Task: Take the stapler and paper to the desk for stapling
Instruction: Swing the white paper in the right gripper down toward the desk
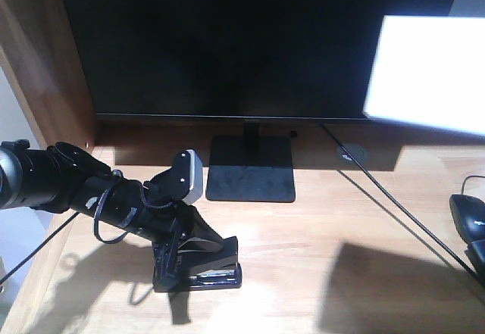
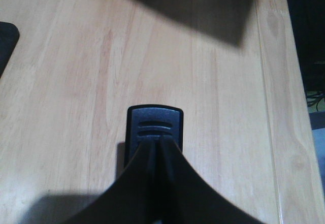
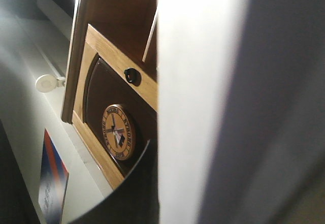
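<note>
Left gripper [image 1: 176, 257] clenched on the stapler [image 2: 155, 118], which rests on the desk [image 1: 318, 228] near its front left, in front of the monitor [image 1: 250, 39]. From the left wrist, the two dark fingers [image 2: 137, 178] converge over the stapler and hide all but its rounded, twice-grooved end. Its orange patch and label cannot be made out, and only a glint of the metal channel shows in the front view. The paper [image 1: 428, 73] hangs in the air at upper right, cut off by the frame edge. The arm bearing it is out of the front view. From the right wrist, the sheet's broad face fills the right half of the view; the right gripper [image 3: 152, 198] grasps it, though the contact itself is blurred. Behind lies a wooden plaque [image 3: 118, 132] with a round emblem. The desk is pale, grained wood with plank joints, and the paper is flat, overexposed white. A mouse [image 1: 468, 214], cut by the right edge, and a thin cable [image 1: 394, 205] occupy the right side. Open tabletop lies between stapler and cable, crossed by the paper's shadow [image 1: 379, 281].
</note>
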Controlling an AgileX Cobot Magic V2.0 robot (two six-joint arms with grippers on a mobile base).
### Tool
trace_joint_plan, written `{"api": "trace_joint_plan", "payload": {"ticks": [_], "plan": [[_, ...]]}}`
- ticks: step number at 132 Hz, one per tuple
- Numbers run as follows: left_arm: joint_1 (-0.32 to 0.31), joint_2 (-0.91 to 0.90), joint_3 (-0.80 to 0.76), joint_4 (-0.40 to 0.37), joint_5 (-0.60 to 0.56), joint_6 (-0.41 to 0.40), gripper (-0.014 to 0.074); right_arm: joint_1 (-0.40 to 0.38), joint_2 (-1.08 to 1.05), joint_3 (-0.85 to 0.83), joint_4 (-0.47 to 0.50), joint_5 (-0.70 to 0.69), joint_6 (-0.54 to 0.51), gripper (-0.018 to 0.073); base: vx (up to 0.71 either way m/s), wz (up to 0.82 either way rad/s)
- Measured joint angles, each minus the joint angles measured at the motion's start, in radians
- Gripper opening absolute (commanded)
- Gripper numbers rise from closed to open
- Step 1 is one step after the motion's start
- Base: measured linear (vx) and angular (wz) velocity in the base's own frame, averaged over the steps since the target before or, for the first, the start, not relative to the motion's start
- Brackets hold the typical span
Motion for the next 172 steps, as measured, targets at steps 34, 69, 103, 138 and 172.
{"api": "trace_joint_plan", "payload": {"ticks": [34,69,103,138,172], "plan": [[0.000,0.000,0.000,0.000,0.001,0.000,-0.0006,0.000,0.278,-0.078,-0.081,-0.141,0.101,-0.0002,0.00,0.00],[0.000,0.000,0.000,0.000,0.001,0.000,-0.0006,-0.019,0.444,-0.133,-0.165,-0.167,0.161,-0.0002,0.00,0.00],[0.000,0.000,0.000,0.000,0.001,0.000,-0.0006,-0.314,0.552,-0.158,-0.436,-0.240,0.466,-0.0002,0.00,0.00],[0.000,0.000,0.000,0.000,0.001,0.000,-0.0006,-0.603,0.658,-0.266,-0.938,-0.245,0.786,-0.0002,0.00,0.00],[0.000,0.000,0.000,0.000,0.001,0.000,-0.0006,-0.638,0.751,-0.298,-1.311,-0.260,0.906,-0.0002,0.00,0.00]]}}
